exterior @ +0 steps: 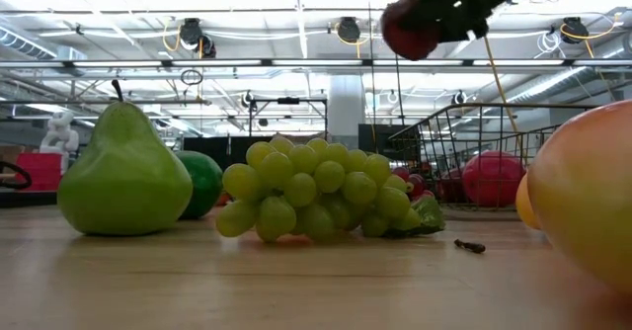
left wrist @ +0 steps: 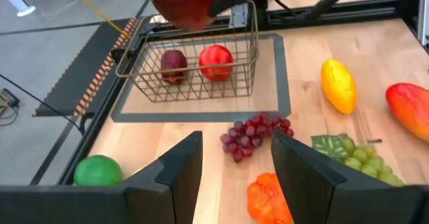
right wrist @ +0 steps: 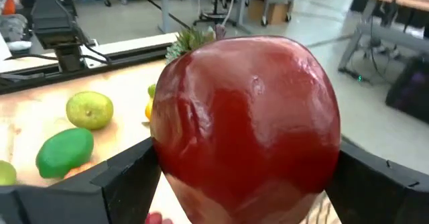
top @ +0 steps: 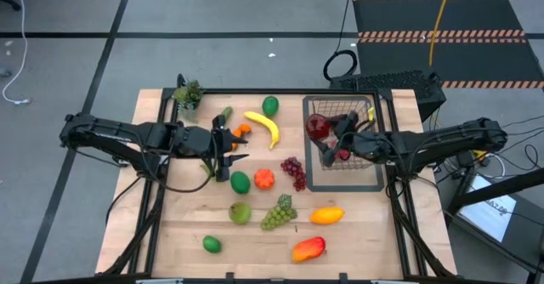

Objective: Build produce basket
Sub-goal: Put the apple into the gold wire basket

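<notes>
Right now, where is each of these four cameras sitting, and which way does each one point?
High view: overhead, looking straight down; both arms over the table.
Low view: table height, looking across past green grapes; the arm holding the red apple overhead.
Left wrist view: past the left end effector toward the basket.
Right wrist view: the right end effector shut on the apple.
Shared: every view shows that apple.
</notes>
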